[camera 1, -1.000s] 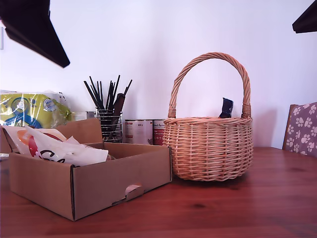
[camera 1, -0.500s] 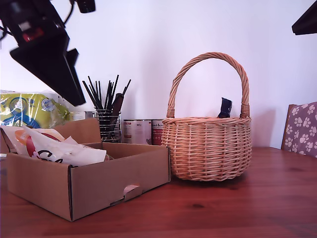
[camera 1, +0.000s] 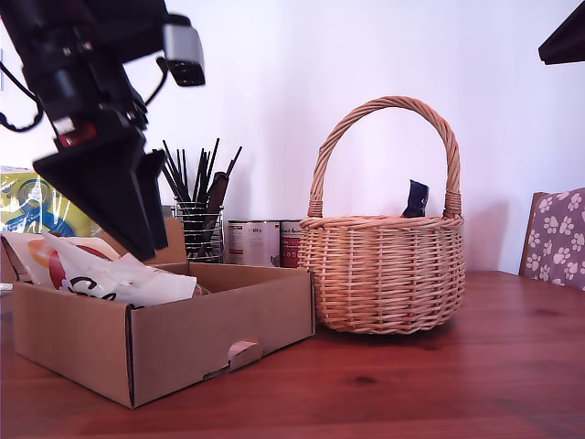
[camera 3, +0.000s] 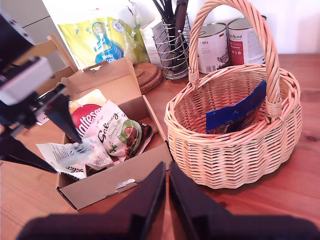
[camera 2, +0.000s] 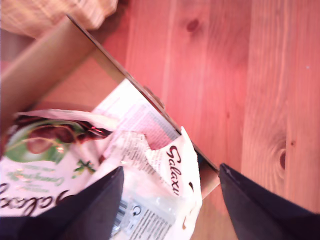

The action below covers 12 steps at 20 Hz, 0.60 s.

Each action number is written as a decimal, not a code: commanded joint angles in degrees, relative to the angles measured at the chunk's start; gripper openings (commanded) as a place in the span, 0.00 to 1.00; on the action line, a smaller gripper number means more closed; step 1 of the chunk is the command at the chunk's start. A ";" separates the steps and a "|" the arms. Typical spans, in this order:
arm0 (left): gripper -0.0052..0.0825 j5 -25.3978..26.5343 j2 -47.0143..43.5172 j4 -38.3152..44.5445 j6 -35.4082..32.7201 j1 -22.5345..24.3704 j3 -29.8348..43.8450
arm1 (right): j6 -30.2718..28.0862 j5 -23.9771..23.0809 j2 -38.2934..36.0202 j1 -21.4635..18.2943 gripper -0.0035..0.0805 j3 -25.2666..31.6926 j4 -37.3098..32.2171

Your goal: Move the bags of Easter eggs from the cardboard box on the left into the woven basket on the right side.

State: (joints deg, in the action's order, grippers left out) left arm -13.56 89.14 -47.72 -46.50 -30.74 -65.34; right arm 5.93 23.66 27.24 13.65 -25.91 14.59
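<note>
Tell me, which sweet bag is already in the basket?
The dark blue bag, leaning inside the basket; the cream bags lie in the box.

Tan woven basket [camera 3: 235, 145], brown cardboard box [camera 3: 107, 182], dark blue bag [camera 3: 235, 112].

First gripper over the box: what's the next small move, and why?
Probably lower my first gripper a little further and close. Its jaws stand open astride the crumpled cream Galaxy bag at the front of the cardboard box, not yet pinching it. The dark blue bag already sits in the woven basket.
</note>
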 commanded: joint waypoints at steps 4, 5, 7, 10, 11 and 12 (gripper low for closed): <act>0.77 1.20 2.97 1.16 -0.02 -0.17 0.85 | -0.31 0.26 -0.02 0.33 0.03 0.17 -0.50; 0.77 2.73 3.21 1.40 -0.04 -0.17 0.85 | -0.31 0.26 -0.02 0.33 0.03 0.17 -0.50; 0.77 4.94 4.11 2.51 -0.04 -0.17 0.85 | -0.31 0.26 -0.02 0.33 0.03 0.17 -0.50; 0.77 5.03 5.55 3.08 -0.04 -0.13 0.85 | -0.31 0.26 -0.02 0.33 0.03 0.17 -0.48; 0.77 5.05 6.14 3.19 -0.04 -0.11 0.85 | -0.31 0.26 -0.02 0.33 0.03 0.17 -0.50; 0.77 5.05 6.60 3.15 -0.04 -0.07 0.85 | -0.31 0.26 -0.02 0.33 0.03 0.17 -0.48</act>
State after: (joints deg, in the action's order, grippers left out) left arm -8.64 94.50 -44.77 -46.48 -30.74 -65.34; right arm 5.93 23.66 27.24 13.65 -25.91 14.59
